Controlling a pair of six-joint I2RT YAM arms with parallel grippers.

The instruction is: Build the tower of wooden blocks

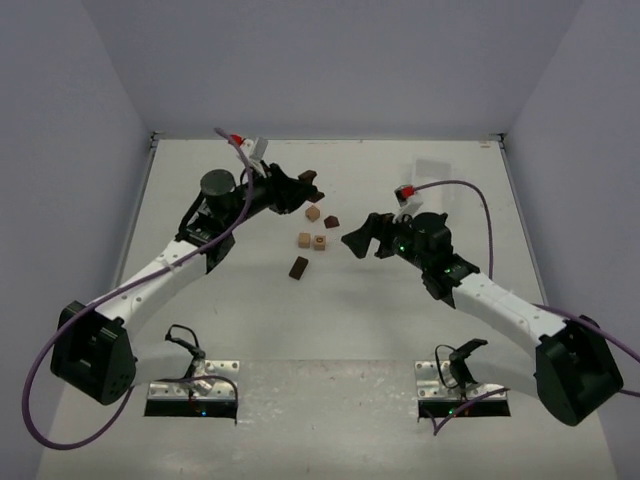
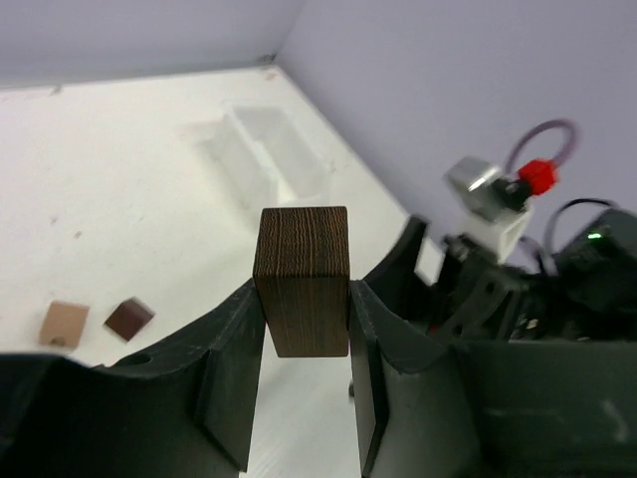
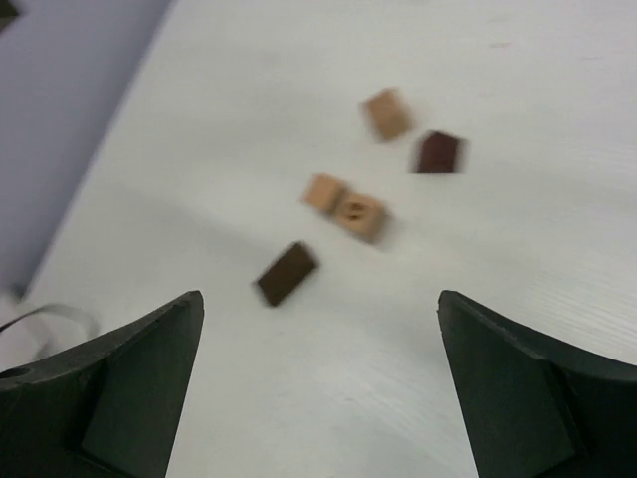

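Twin tabletop arms, the left arm [image 1: 150, 272] and the right arm [image 1: 500, 300], pair glossy white forearm shells with matte black joint housings and bulky black bases. A purple cable [image 1: 28, 400] loops along each, ending near a red connector [image 2: 537, 176] on a grey-white wrist camera block [image 2: 488, 199]. The left gripper [image 2: 307, 299] and right gripper [image 3: 318, 296] carry black, wedge-shaped plastic fingers [image 3: 129, 388]. What appears to be a green status light [image 2: 595, 236] glows, slightly blurred, on one black housing.
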